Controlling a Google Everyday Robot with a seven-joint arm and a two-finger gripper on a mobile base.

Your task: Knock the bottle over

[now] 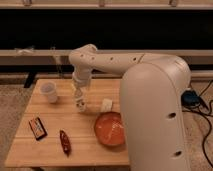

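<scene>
Bottle (80,105), small and whitish, stands upright on the wooden worktop (55,117), in the far half and roughly midway between the left edge and the part of the top that the robot's body hides. From where I stand its cap sits right under the gripper (78,94), which hangs straight down from the bent white arm (107,61) reaching in from the right. The gripper is so close over the top of the bottle that I cannot tell whether they touch, and I cannot tell whether the gripper is spread or pressed together either.

A wider white cup (49,91) stands upright near the far left corner, apart from the bottle. Just to the right of the bottle lies a small pale block (106,105), near it but not touching. In front of that block, toward the near edge, sits an orange bowl (110,129); its right side is cut off by the robot's big white body (155,115), which covers the whole right end of the worktop. Close to the left edge lies a dark flat packet (37,127) with an orange rim, turned at an angle. A dark red, elongated item (65,142) lies near the near edge, between the packet and the bowl. Cables (197,100) trail on the floor off to the right.
</scene>
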